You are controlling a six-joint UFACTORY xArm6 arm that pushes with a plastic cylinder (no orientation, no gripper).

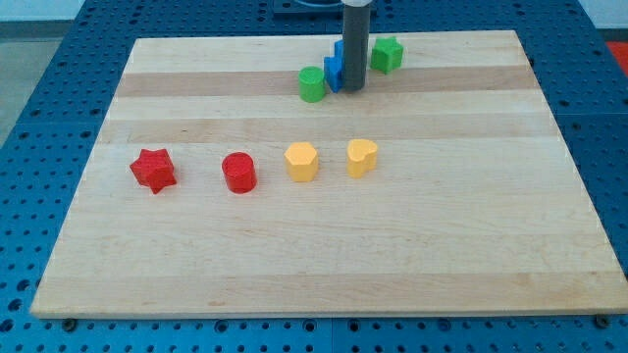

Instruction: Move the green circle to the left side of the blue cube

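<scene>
The green circle (pixel 312 84) sits near the view's top centre on the wooden board (pixel 324 255). It touches the left side of the blue cube (pixel 335 72), which is partly hidden behind the dark rod. My tip (pixel 353 89) rests on the board just right of the blue cube and in front of it. A second blue block (pixel 340 49) peeks out behind the rod, its shape unclear. A green star-like block (pixel 387 54) lies to the right of the rod.
A red star (pixel 153 170), a red cylinder (pixel 238 173), a yellow hexagon block (pixel 301 162) and a yellow heart-like block (pixel 361 157) lie in a row across the middle. A blue perforated table surrounds the board.
</scene>
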